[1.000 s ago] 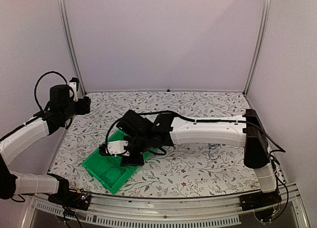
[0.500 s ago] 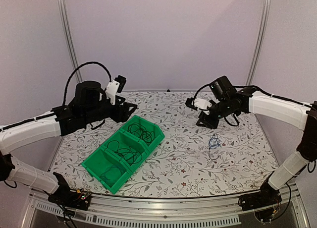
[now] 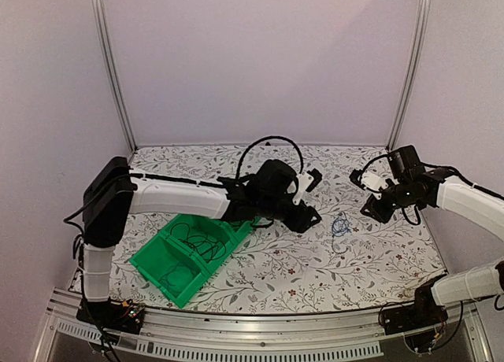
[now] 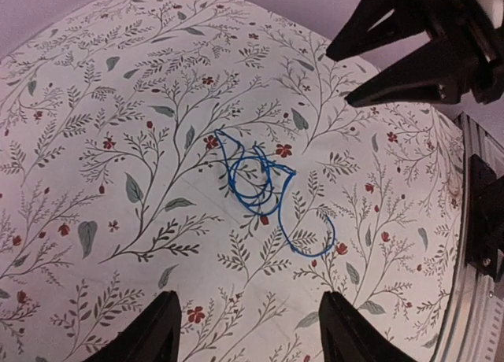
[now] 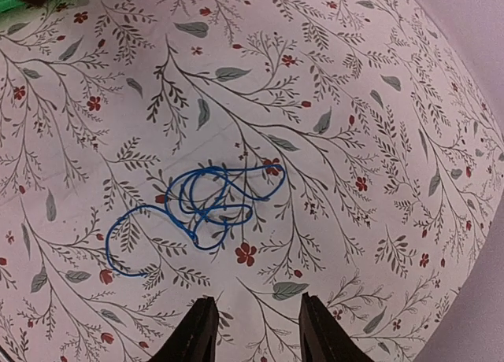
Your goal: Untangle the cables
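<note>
Our left arm [image 3: 173, 195] has swung inward past the green bin [image 3: 142, 264] (black cables [image 3: 201, 240] inside, seven o'clock). Beyond, the blue cable [image 3: 339, 225] lies coiled at three o'clock, flanked by left gripper [image 3: 313, 197] and right gripper [image 3: 362, 194], both spread and empty; we should pinch a free end.

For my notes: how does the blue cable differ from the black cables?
The blue cable lies on the patterned table; the black cables lie inside the green bin. The blue cable is one loose coil; the black cables lie in separate compartments. Both are thin and looped.
</note>
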{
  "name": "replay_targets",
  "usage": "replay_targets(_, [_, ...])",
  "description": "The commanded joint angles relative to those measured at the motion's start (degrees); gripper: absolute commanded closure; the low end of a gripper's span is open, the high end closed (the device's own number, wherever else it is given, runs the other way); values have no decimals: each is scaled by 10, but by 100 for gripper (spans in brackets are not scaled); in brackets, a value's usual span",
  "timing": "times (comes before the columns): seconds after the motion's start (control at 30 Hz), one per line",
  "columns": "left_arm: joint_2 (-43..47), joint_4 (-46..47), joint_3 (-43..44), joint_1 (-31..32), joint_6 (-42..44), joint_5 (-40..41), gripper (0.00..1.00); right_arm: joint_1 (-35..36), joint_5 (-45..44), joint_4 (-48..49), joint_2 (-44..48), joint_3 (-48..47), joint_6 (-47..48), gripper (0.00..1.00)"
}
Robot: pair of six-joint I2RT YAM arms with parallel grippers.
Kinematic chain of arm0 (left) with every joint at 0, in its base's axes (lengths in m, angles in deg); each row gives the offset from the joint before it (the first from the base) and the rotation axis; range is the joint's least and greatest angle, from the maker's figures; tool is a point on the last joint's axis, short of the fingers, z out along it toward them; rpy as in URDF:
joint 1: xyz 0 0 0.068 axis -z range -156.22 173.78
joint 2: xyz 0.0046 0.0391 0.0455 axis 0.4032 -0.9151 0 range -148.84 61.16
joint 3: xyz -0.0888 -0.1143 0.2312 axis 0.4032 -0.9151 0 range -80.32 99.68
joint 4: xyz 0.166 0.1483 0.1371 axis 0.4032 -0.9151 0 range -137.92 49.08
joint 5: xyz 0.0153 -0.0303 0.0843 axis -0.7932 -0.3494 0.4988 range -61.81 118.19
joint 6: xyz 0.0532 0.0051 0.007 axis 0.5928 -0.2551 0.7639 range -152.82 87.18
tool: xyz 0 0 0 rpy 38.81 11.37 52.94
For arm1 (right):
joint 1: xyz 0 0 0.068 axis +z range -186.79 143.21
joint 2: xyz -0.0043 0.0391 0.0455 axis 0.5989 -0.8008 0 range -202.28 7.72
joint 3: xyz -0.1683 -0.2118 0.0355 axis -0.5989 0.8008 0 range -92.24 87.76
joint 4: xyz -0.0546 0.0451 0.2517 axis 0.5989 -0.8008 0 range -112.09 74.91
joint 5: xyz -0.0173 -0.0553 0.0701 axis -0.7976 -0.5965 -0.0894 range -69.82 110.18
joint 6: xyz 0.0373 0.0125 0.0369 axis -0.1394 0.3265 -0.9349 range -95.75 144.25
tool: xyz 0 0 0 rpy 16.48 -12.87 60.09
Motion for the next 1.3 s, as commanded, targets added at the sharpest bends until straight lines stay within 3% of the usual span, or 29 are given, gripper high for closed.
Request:
replay_targets(0.0, [-90, -22, 82, 25, -41, -20, 41, -57, -7, 43, 21, 19, -30, 58])
replay_targets(0.17, [-198, -53, 189, 32, -52, -31, 42, -85, -4, 56, 22, 27, -48, 54])
replay_targets(0.37, [-248, -41, 227, 33, -60, -69, 45, -86, 6, 62, 26, 35, -52, 53])
replay_targets(0.6, [-294, -24, 264, 32, -68, -97, 58, -87, 6, 68, 26, 40, -53, 52])
replay_targets(0.73, [-309, -29, 287, 29, -72, -95, 72, -87, 11, 69, 27, 40, -57, 52])
replay_targets(0.9, [-278, -1, 247, 25, -66, -71, 100, -86, 48, 63, 29, 40, -55, 52])
replay_targets(1.07, [-194, 8, 172, 26, -29, -79, 100, -87, 157, 39, 58, 38, -4, 51])
replay_targets(1.2, [-97, 18, 85, 24, 3, -72, 100, -86, 254, 25, 101, 39, 55, 35])
replay_targets(1.27, [-71, 17, 60, 25, 10, -74, 100, -85, 310, 4, 95, 26, 81, 34])
